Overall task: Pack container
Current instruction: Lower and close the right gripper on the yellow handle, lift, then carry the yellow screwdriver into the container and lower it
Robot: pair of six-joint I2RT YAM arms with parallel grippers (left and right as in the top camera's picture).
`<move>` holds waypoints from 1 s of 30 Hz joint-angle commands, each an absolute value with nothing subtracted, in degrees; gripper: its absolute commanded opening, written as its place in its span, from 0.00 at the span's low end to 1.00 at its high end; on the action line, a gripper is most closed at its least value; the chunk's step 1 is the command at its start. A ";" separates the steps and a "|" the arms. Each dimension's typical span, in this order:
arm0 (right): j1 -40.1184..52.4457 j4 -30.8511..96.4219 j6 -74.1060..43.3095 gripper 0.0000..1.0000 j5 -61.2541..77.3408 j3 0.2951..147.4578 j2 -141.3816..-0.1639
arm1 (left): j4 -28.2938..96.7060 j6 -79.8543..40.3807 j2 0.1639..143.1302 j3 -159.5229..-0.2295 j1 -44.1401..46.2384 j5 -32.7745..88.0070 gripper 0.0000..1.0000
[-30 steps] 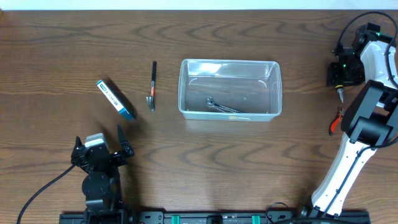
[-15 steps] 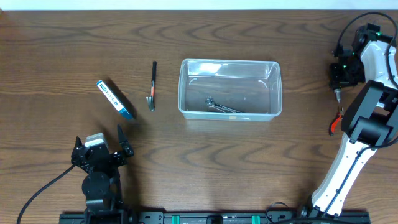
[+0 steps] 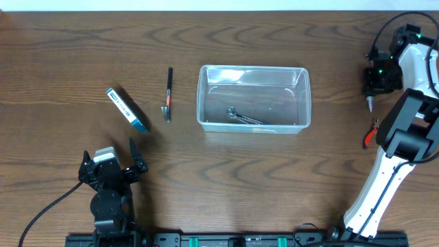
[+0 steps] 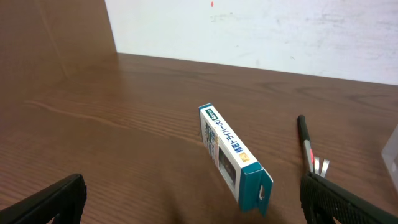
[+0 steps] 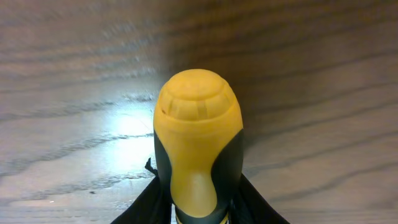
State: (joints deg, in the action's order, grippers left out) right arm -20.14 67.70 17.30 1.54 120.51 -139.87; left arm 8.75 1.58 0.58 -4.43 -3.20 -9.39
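Looking down from above, the clear container (image 3: 254, 98) sits mid-table with a wrench (image 3: 243, 117) inside. At the left wrist, the left gripper (image 4: 199, 205) is spread wide and empty, a blue box (image 4: 235, 155) ahead of it. At the right wrist, the right gripper (image 5: 199, 210) squeezes a yellow handle (image 5: 198, 124).

The desk (image 3: 274, 171) is dark wood grain with a soft sheen that glares beneath my right wrist. The screwdriver (image 5: 198, 124) in my right gripper (image 5: 198, 208) has a smooth yellow plastic handle with matt black inlays. The container (image 3: 254, 68) is clear glossy plastic, the wrench (image 3: 241, 117) in it bright metal, the blue-and-white box (image 4: 235, 155) smooth printed card.
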 commanded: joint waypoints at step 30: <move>17.56 77.78 19.53 0.03 4.29 124.88 -112.97 | 9.32 2.33 0.23 -2.83 -3.03 -9.45 0.98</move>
State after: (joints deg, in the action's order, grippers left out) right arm 14.74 77.28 17.98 4.43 123.98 -114.67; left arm 8.75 1.58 0.58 -4.43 -3.20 -9.39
